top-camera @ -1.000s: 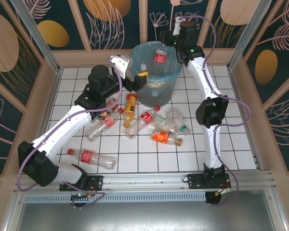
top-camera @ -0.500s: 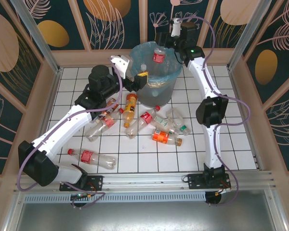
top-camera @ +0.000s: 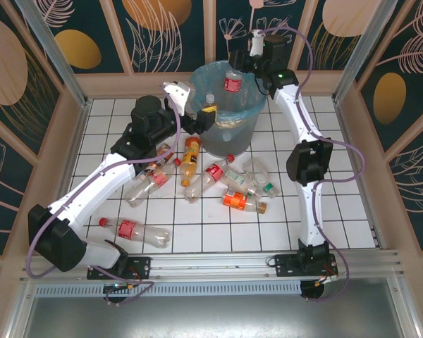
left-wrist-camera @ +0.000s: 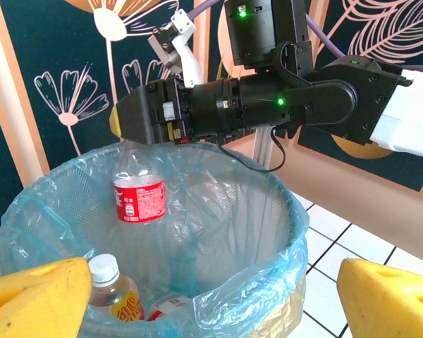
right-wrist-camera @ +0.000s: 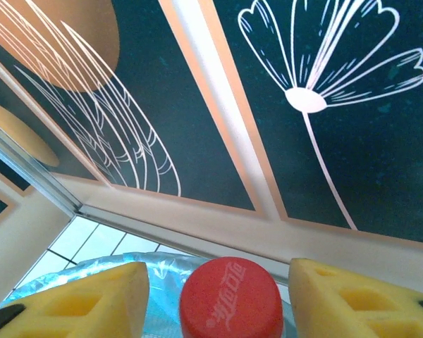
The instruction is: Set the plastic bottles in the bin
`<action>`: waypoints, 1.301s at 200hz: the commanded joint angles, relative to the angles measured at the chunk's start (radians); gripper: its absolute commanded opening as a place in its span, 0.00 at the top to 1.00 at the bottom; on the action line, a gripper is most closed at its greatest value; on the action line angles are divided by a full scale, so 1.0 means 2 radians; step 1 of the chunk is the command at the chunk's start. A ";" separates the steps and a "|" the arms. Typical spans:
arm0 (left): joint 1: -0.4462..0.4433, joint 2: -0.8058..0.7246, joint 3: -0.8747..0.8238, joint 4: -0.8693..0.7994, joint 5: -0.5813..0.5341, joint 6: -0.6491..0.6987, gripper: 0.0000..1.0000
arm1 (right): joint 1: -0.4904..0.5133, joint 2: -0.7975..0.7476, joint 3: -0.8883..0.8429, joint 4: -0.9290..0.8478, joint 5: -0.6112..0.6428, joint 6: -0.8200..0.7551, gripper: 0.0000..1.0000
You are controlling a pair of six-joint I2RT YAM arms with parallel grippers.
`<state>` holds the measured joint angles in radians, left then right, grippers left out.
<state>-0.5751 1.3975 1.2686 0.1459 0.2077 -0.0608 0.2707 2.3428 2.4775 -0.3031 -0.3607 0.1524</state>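
Bottle [left-wrist-camera: 137,199], red label, sits upright in the bin [left-wrist-camera: 296,211] mouth: long axis vertical, cap [right-wrist-camera: 229,299] up. Your right pincer [right-wrist-camera: 218,271] straddles the cap with slight gaps, so grip can't be told. Your left pincer [left-wrist-camera: 211,282] gapes empty beside the rim.
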 commanded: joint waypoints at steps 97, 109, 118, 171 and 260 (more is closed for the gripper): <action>-0.001 -0.001 -0.004 0.011 -0.004 0.008 0.10 | 0.055 -0.090 -0.075 0.024 0.120 -0.147 0.68; -0.001 0.000 -0.003 0.010 -0.003 0.007 0.10 | 0.061 -0.100 -0.106 0.023 0.133 -0.159 0.67; -0.001 0.000 -0.004 0.011 -0.004 0.008 0.10 | 0.063 -0.109 -0.132 0.025 0.137 -0.165 0.66; -0.002 0.001 -0.004 0.012 -0.002 0.006 0.10 | 0.065 -0.183 -0.285 0.117 0.141 -0.148 0.69; -0.001 -0.003 -0.005 0.012 -0.006 0.009 0.10 | 0.065 -0.199 -0.261 0.100 0.117 -0.154 0.62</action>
<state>-0.5755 1.3979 1.2675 0.1463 0.2005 -0.0559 0.3958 1.9923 1.9697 -0.0860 -0.1253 -0.1520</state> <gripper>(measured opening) 0.898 0.352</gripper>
